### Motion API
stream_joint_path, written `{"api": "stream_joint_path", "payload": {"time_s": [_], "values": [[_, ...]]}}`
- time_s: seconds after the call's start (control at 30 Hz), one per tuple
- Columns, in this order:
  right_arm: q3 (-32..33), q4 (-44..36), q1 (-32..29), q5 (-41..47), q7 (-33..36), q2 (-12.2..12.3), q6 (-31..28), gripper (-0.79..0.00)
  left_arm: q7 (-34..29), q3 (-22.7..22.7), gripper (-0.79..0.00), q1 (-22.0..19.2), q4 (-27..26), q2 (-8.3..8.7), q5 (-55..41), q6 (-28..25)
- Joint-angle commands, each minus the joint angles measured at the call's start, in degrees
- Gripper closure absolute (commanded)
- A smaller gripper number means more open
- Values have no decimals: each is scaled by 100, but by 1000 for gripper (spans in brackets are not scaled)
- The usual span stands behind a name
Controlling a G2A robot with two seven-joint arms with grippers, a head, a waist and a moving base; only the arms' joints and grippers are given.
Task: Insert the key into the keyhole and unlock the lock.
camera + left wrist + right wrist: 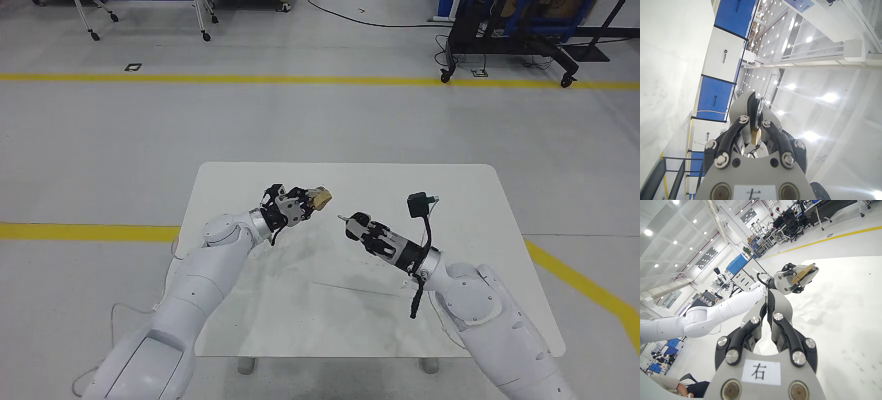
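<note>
My left gripper [308,200] is held above the white table [470,200], shut on a brass padlock [319,197]. In the left wrist view the lock's brass body [755,136] and silver shackle [761,105] sit clamped between the fingers [738,108]. My right gripper [350,222] hangs a short way to the right, pointing at the lock, shut on a small silver key whose tip [343,217] pokes out toward it. A small gap separates the key and the lock. From the right wrist, the padlock [802,274] shows its bottom face beyond my pressed-together fingers [780,302].
The tabletop [838,306] below both grippers is bare, with faint scuff marks. A black cable [417,290] hangs by the right forearm. Grey floor with yellow lines [300,78] surrounds the table.
</note>
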Motion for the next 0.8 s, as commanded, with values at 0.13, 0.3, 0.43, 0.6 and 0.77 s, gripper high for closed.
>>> {"api": "stream_joint_path", "payload": {"time_s": [0.13,0.3,0.43,0.6,0.77], "values": [[-389,45,34,409,-499,-133,1305,0,0,0,0,0,0,0,0,0],[-707,49,104,1314,-936,-282,1880,0,0,0,0,0,0,0,0,0],[-918,44,128,1507,-1380,-375,1993,0,0,0,0,0,0,0,0,0],[-1169,82,162,1518,-1701,-468,2287,0,412,-22,0,148,-289,25,234,-253],[-1221,110,195,1412,-1850,-513,2496,0,761,-81,0,354,-713,94,605,-283]]}}
